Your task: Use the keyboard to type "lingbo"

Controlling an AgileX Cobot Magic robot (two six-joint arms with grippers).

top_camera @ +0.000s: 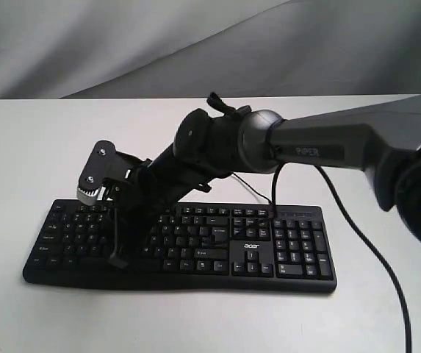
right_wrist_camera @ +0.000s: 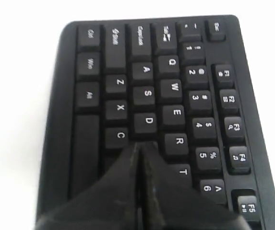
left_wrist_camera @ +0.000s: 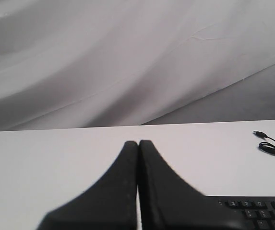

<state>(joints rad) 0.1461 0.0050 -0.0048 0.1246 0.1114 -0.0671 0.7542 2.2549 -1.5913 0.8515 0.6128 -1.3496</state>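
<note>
**Keyboard**: black, lying centre on the white table, number pad to the right.

**Right gripper**: 2 fingers pressed together, empty. Tip is low over the left letter block, just beside the D key and R key.

**Left gripper**: fingers together, empty, over bare table.

**Risk:** the blunt paired tip may straddle 2 keys and type a neighbouring letter. Heavy pressing could shove the keyboard.

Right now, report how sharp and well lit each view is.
Exterior view: soft even light, weak shadows, keyboard legends too small to read. Left wrist view: the left hand is near and blurred, the cable sharper. Right wrist view: table washed out white, legends legible, right hand blurred.
</note>
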